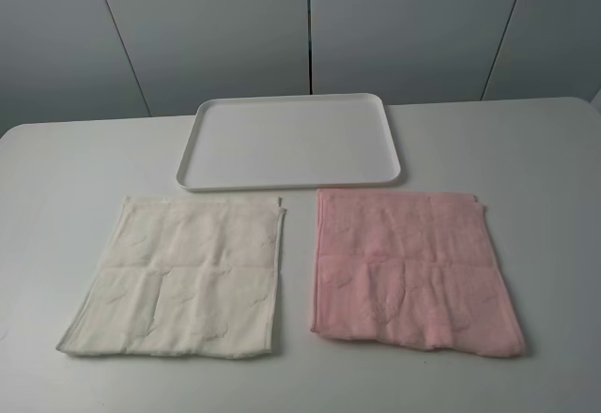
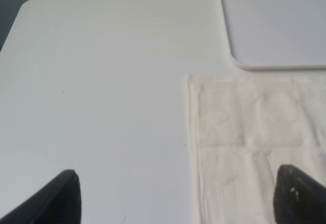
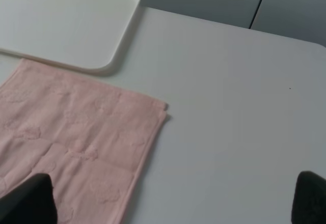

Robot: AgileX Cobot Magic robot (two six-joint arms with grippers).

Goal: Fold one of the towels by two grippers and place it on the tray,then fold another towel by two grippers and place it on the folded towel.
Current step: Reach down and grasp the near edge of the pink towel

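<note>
The pale pink towel [image 1: 413, 265] lies flat and unfolded on the table at the front right, also seen in the right wrist view [image 3: 71, 147]. Beside it on the left, the cream-white towel [image 1: 178, 274] lies flat too [image 2: 249, 147]. Behind both sits the white tray [image 1: 291, 180], with nothing in it [image 2: 239, 56] [image 3: 119, 51]. Neither arm shows in the exterior high view. My left gripper [image 2: 175, 198] is open short of the white towel. My right gripper [image 3: 173, 198] is open short of the pink towel, holding nothing.
The white table [image 1: 526, 150] has rounded back corners, with grey wall panels [image 1: 216, 28] behind it. Bare tabletop lies outside each towel, left [image 2: 102, 107] and right [image 3: 244, 107].
</note>
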